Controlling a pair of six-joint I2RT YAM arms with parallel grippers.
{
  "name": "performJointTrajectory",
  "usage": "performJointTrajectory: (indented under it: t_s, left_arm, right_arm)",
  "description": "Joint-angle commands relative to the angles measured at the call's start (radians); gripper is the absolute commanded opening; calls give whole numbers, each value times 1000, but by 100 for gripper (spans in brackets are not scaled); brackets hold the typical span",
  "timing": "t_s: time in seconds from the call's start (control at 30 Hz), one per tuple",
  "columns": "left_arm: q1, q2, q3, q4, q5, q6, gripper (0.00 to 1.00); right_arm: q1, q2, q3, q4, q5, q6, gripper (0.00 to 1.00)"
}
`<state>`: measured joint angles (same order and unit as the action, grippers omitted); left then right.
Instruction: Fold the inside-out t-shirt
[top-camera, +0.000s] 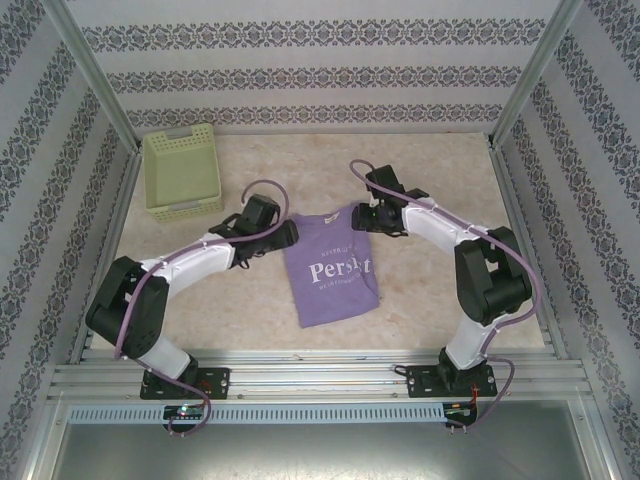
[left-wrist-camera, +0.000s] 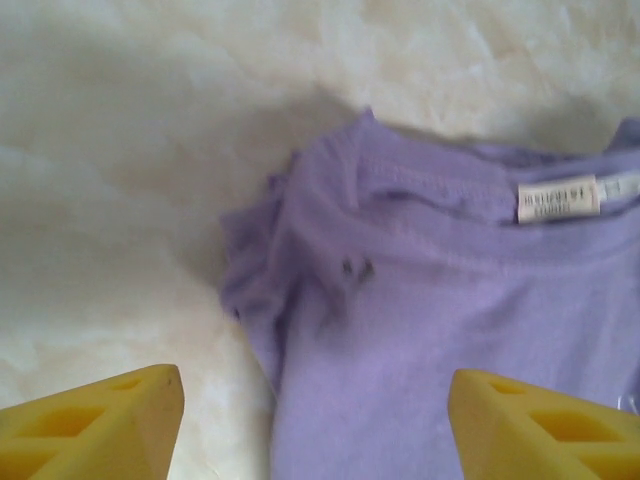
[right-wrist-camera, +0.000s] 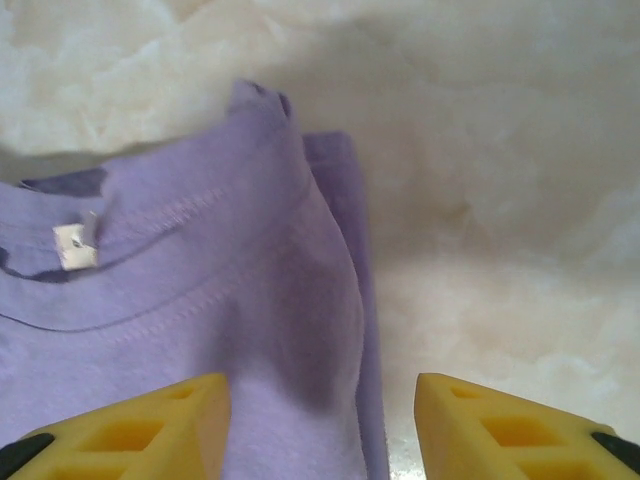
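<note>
Top external view, and the inside-out t-shirt (top-camera: 332, 268) lies in a compact folded rectangle at the middle of the table (top-camera: 300, 165), a touch nearer the near edge than the far one, white lettering facing up. Its collar end points toward the far edge, and both arms have closed in on that end. The left gripper (top-camera: 285, 235) sits at the shirt's far-left corner, the right gripper (top-camera: 362, 215) at its far-right corner. A pale green basket (top-camera: 182, 172) sits in the far-left corner of the table, well apart from the shirt.

Over to the left wrist: the yellow fingers (left-wrist-camera: 100, 425) are spread wide, nothing between them. Lavender cloth lies below, a bunched corner to the left, the neckline seam and a small white label (left-wrist-camera: 557, 198) to the right.

Right wrist now: its fingers (right-wrist-camera: 500, 430) stand apart too, pinching nothing. The shirt's folded right edge runs down between them, layered along that side. The collar seam curves off to the left, and bare pale tabletop lies to the right.
</note>
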<state>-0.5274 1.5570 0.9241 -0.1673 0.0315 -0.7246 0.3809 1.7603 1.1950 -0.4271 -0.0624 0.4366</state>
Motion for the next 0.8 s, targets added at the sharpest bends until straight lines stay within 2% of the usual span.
performJointTrajectory:
  t_s: [0.0, 0.17, 0.23, 0.4, 0.47, 0.6, 0.7, 0.77]
  left_arm:
    - [-108, -27, -44, -14, -32, -67, 67]
    - [-260, 25, -73, 52, -28, -94, 65]
    - [-269, 60, -91, 63, -19, -109, 64]
    - [-265, 59, -158, 37, -85, -106, 64]
    - [-252, 47, -184, 30, -99, -93, 65]
    - [-220, 20, -246, 56, -96, -69, 65]
    - [-201, 3, -256, 49, -106, -45, 65]
    - [-177, -5, -262, 50, -102, -30, 65]
  right_arm:
    - [-13, -5, -47, 35, -49, 46, 48]
    - [-12, 12, -75, 75, -90, 62, 39]
    - [-11, 22, -67, 72, -90, 62, 32]
    - [-16, 33, -28, 22, -8, 27, 5]
    - [-19, 32, 1, -5, 35, 0, 0]
    - [-17, 17, 40, -27, 43, -34, 1]
    - [-10, -16, 20, -32, 34, -32, 31]
    - [-9, -62, -41, -23, 13, -17, 40]
